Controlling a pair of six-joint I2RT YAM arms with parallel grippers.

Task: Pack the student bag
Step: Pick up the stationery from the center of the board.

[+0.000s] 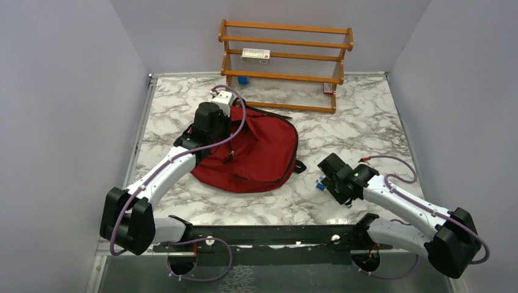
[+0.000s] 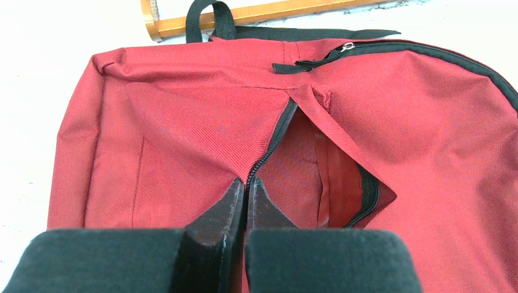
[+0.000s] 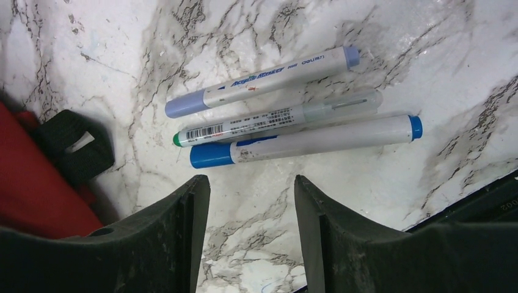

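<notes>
The dark-red student bag [image 1: 259, 152] lies flat mid-table, its black handle toward the shelf. My left gripper [image 1: 212, 131] reaches down onto its left part. In the left wrist view that gripper [image 2: 247, 181] is shut, its tips pinching the zipper edge of the student bag [image 2: 177, 110] where a front pocket [image 2: 333, 183] gapes open. My right gripper [image 1: 328, 176] hovers low over the table right of the bag, open and holding nothing [image 3: 250, 183]. Just past its tips lie three markers: lilac-capped [image 3: 262, 79], green-tipped [image 3: 269, 121] and blue-capped [image 3: 305, 141].
A wooden shelf rack [image 1: 284, 61] stands at the back, holding a white box [image 1: 255, 55], a small blue item [image 1: 243, 80] and a small red-and-white item [image 1: 328, 88]. A black strap buckle [image 3: 73, 146] of the bag lies left of the right gripper. Grey walls enclose the marble table [image 1: 366, 122].
</notes>
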